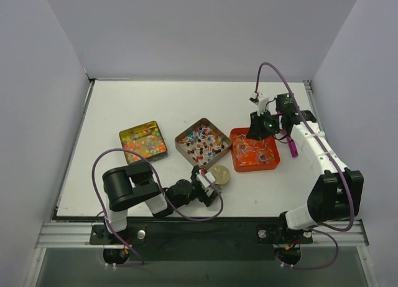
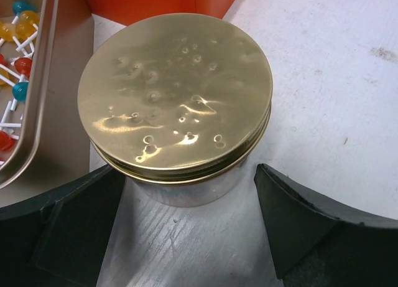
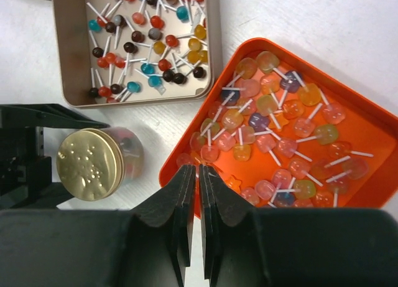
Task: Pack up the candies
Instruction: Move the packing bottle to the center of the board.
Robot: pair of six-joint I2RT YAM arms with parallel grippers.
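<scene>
Candies (image 1: 200, 144) sit in three open containers, set in a row across the middle of the white worktop (image 1: 161, 100).

- Left container: a square tin (image 1: 122, 136) packed with small round beads (image 1: 143, 142) in yellow, orange and green.
- Middle container: a tan tin (image 3: 60, 50) of ball lollipops (image 3: 143, 50) on white sticks, in red, brown, blue and amber.
- Right container: an orange tray (image 3: 373, 144) of flat translucent lollipops (image 3: 273, 125), loosely scattered.

A gold-lidded jar (image 2: 177, 94) stands upright on the worktop, on the near side of the row. It is just beside the near corner of the tan tin and close to the orange tray. The lid is on and its surface is dimpled. I cannot tell what the jar holds.

My left hand (image 2: 189, 175) is low at the jar with its fingers (image 2: 74, 231) spread wide, one on each side of the jar's near wall. I see a gap on both sides, so there is no contact.

My right hand (image 3: 198, 172) hangs above the edge of the orange tray. Its fingers are pressed together with only a thin slit between them, and there is nothing in the slit.
</scene>
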